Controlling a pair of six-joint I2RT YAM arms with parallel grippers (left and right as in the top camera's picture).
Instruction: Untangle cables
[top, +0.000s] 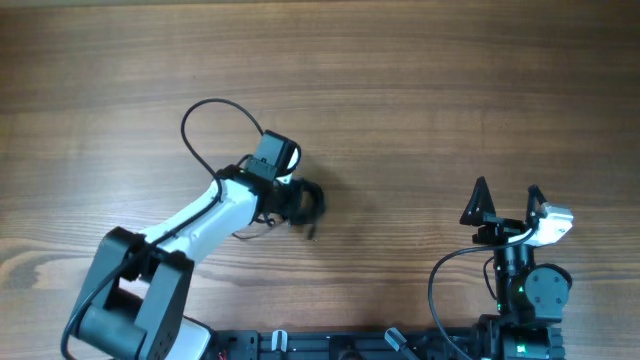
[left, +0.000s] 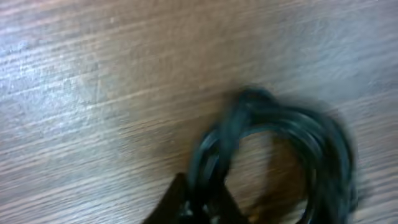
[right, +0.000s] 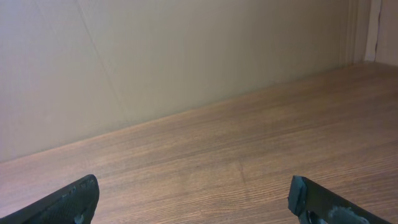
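Cables (left: 214, 149) bundled in tight coil; L gripper (left: 196, 208) fingers pinched on coil edge, prob to drag it loose. R gripper (top: 507, 197) fingers spread wide, parked clear, empty.

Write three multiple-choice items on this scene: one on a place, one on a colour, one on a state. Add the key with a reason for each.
1. Where is the bundle of cables?
A. At the left tool, near the middle of the table
B. Under the right tool
C. At the table's far right corner

2. What colour are the cables?
A. White
B. Black
C. Red

3. How does the right tool stand?
A. Shut on a cable
B. Shut and empty
C. Open and empty

Key:
1 A: the overhead view shows the bundle at the left tool's tip, far from the right tool.
2 B: the strands look black in the overhead and left wrist views.
3 C: the right wrist view shows it wide open, with only bare wood in the gap.
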